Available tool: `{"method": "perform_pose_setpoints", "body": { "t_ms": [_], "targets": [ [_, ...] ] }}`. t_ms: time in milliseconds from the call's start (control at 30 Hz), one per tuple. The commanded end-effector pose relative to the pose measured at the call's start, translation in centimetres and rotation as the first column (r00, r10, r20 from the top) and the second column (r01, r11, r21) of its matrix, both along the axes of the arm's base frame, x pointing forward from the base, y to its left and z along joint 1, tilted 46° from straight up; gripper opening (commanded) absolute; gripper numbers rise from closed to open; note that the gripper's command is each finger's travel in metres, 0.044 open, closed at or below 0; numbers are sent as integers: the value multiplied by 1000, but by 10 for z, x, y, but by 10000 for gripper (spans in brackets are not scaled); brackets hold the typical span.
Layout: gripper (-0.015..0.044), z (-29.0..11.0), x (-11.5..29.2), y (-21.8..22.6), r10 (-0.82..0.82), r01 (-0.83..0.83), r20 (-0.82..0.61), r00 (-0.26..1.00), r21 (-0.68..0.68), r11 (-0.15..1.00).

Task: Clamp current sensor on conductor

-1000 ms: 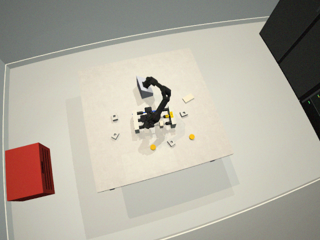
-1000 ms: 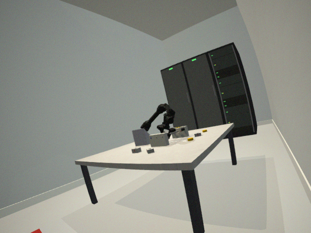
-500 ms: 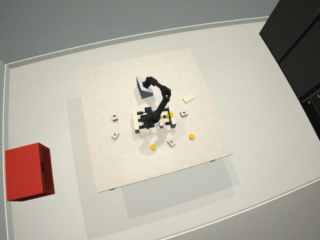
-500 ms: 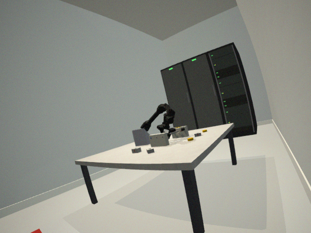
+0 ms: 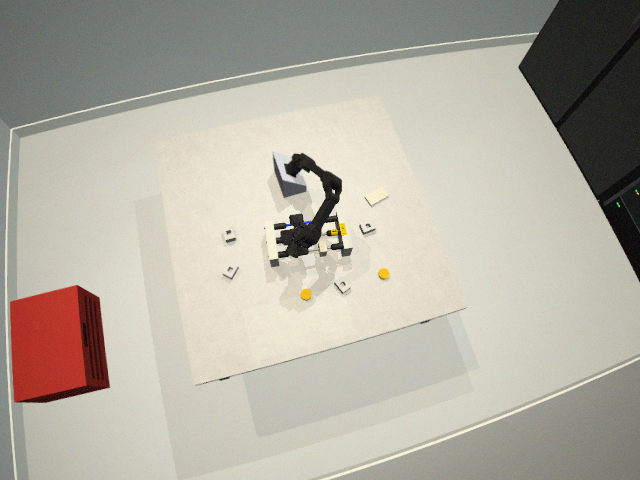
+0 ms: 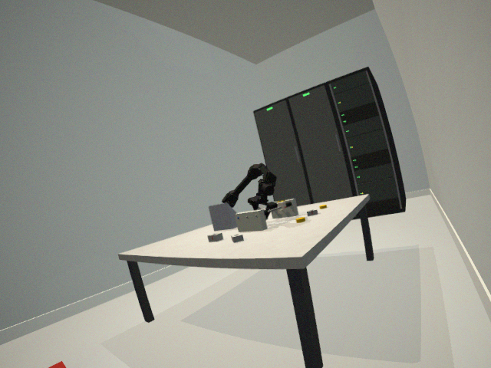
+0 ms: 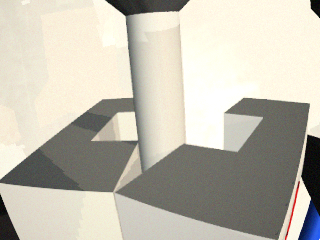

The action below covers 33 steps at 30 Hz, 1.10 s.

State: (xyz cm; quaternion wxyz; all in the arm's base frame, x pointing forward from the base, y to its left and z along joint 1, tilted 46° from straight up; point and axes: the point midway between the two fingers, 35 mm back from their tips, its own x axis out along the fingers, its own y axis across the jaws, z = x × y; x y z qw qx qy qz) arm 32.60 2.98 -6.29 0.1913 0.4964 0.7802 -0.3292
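Note:
The split-core sensor [image 7: 225,175] is a dark-topped, pale-sided block with two jaws. In the wrist view the jaws stand apart at the far end and meet at the near end. A pale round conductor [image 7: 157,90] passes up between them; its label is not readable. My gripper [image 5: 295,236] [image 7: 198,154] is shut on the sensor, with its dark fingers at the picture's sides. A thin red mark shows on the sensor's right side; the arrow's direction cannot be told. In the top view the arm hides the sensor, among the rack's conductors.
The rack's pale end blocks [image 5: 271,245] [image 6: 252,221] carry parallel conductors, one blue [image 7: 312,225]. A yellow tag [image 5: 342,228] is at its right end. Small grey blocks [image 5: 230,236] [image 6: 237,238], yellow discs [image 5: 306,294] [image 5: 383,273], a cream card [image 5: 376,196] and a blue-grey panel [image 6: 219,217] surround it.

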Motion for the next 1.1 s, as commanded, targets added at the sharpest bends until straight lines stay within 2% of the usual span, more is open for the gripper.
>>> {"method": "perform_pose_setpoints", "body": {
  "t_ms": [0, 1067],
  "targets": [
    [0, 0, 0, 0, -3, 3, 1, 1000, 1, 1000],
    [0, 0, 0, 0, -10, 10, 9, 1000, -2, 1000]
  ]
}}
